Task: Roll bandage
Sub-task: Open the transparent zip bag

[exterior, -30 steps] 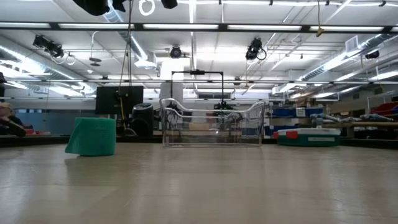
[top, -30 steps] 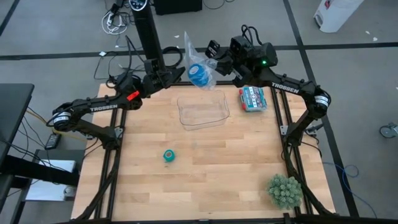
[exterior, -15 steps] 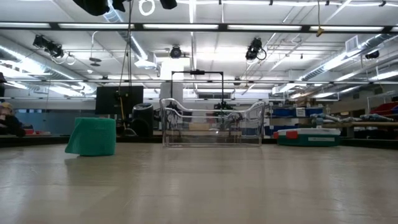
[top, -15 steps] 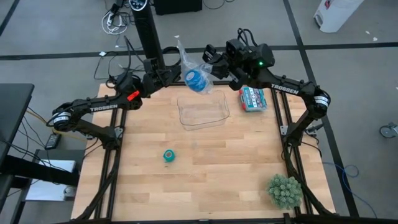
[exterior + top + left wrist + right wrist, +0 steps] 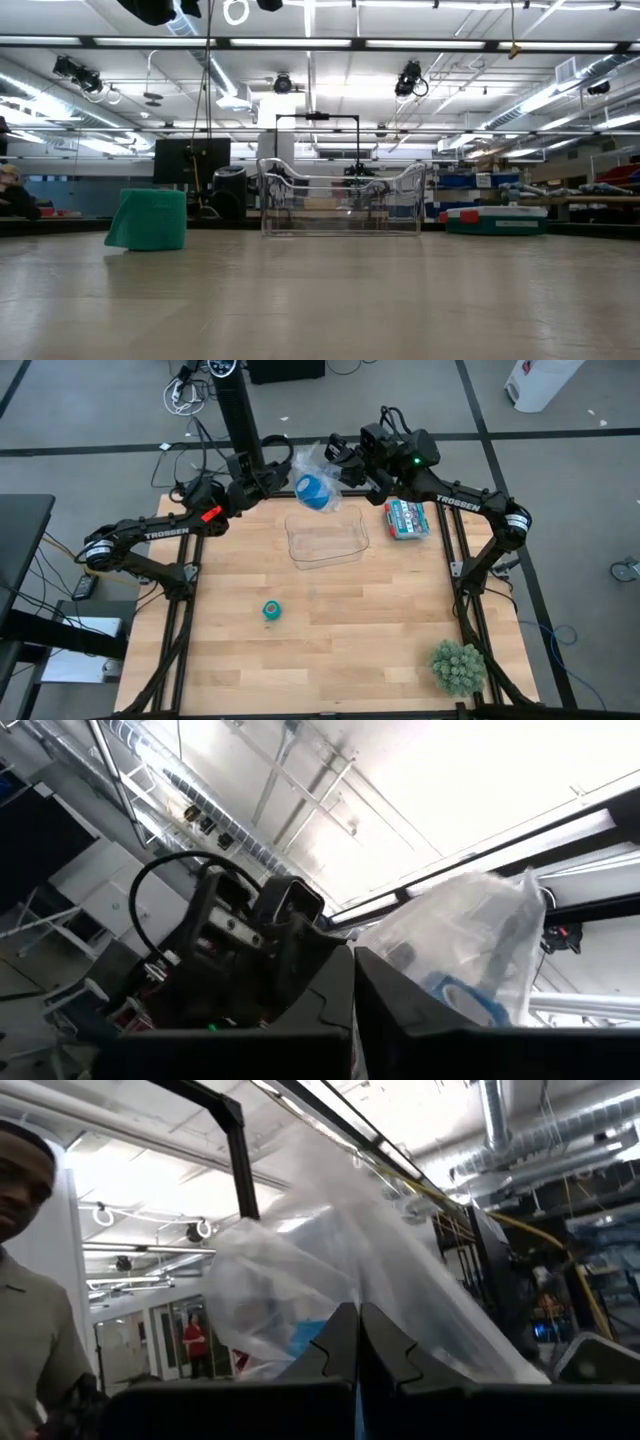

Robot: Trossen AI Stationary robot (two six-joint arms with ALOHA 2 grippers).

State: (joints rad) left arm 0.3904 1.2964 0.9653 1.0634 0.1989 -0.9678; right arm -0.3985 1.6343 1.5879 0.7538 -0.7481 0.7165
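Both grippers are raised above the far edge of the wooden table (image 5: 330, 640), each pinching a clear plastic bag (image 5: 312, 470) that hangs between them with a blue roll (image 5: 311, 491) inside. The left gripper (image 5: 281, 466) is clenched on the bag's left side; in its wrist view the dark fingers (image 5: 300, 990) are pressed together with the crumpled bag rising just past them. The right gripper (image 5: 340, 460) is clenched on the bag's right side, and its wrist view shows the closed fingers (image 5: 340, 1345) with the film bunched up above them. The bag hangs over the far rim of a clear plastic tray (image 5: 327, 537), which sits on the table towards the back.

The bandage (image 5: 270, 610), a small teal coil, stands on the table nearer the front and to the left, well apart from the tray and from both grippers. In the low view it stands upright, left of the tray.

White lettering reading TROSSEN runs along both forearms. A red and teal packet (image 5: 406, 518) lies to the right of the tray; its printing is too small to read. A green plant ball (image 5: 458, 666) sits at the front right corner. A person (image 5: 35, 1320) shows at the edge of the right wrist view
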